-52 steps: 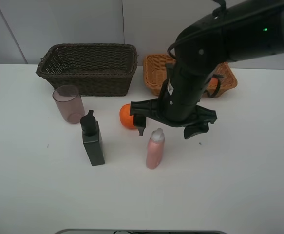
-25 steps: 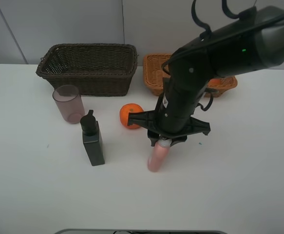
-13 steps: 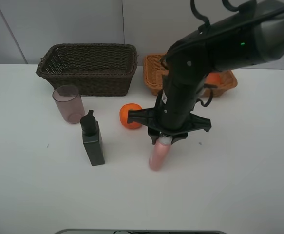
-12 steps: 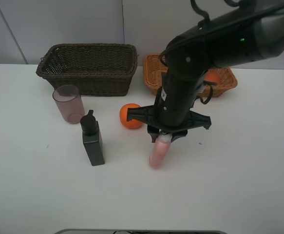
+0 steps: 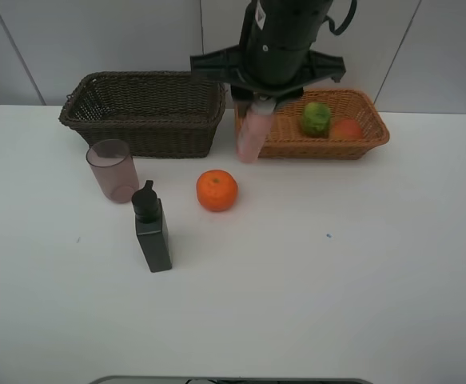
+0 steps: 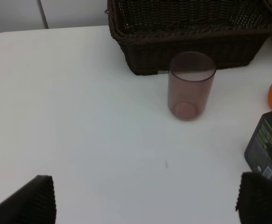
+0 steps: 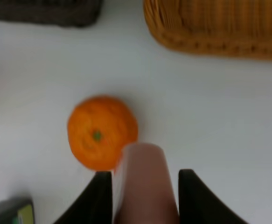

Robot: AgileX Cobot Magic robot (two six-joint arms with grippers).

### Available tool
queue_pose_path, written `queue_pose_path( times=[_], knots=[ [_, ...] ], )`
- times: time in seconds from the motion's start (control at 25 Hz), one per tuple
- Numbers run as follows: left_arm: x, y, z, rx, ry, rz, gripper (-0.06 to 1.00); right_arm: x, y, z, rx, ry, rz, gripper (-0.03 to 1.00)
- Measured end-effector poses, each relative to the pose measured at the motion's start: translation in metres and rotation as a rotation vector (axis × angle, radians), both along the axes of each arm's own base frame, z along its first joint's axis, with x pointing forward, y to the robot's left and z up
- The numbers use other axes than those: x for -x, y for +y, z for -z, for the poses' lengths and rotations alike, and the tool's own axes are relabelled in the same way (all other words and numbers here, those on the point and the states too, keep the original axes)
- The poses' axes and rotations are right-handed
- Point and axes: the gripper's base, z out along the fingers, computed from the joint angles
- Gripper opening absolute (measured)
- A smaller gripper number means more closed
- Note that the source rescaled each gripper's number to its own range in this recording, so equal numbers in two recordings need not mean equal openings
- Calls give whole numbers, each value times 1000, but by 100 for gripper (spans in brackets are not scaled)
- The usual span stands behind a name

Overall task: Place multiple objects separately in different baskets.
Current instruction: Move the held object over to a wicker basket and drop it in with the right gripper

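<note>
1. Transport step: we hold the pink white-capped plastic bottle (image 5: 251,136) by its cap, right gripper (image 5: 260,100) clamped on it, airborne at top centre.
2. Left gripper (image 6: 147,200) is spread wide, empty.
3. Next, likely: we shift frame-left over the deep dark-brown wicker basket (image 5: 145,128), lower, release.

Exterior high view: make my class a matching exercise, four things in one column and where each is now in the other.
1 pink cylindrical bottle
2 green round fruit
3 orange tangerine
4 translucent mauve cup

A on the white table, before the dark brown wicker basket
B inside the light orange-tan wicker basket
C held by the right gripper
D on the table, right of the dark square pump bottle

Pairs: 1-C, 2-B, 3-D, 4-A
</note>
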Motion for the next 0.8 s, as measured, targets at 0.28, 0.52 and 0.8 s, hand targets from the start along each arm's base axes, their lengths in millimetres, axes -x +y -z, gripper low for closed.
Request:
queue_pose_path(
  times=[0.28,0.52,0.8],
  knots=[
    [0,0,0,0,0,0,100,-26,16,-37,-68,-265,-142,0],
    [0,0,0,0,0,0,100,-58,30,-21,-206,-412,-222,0],
    [0,0,0,0,0,0,100,-94,42,15,-337,-530,-297,0]
  ],
)
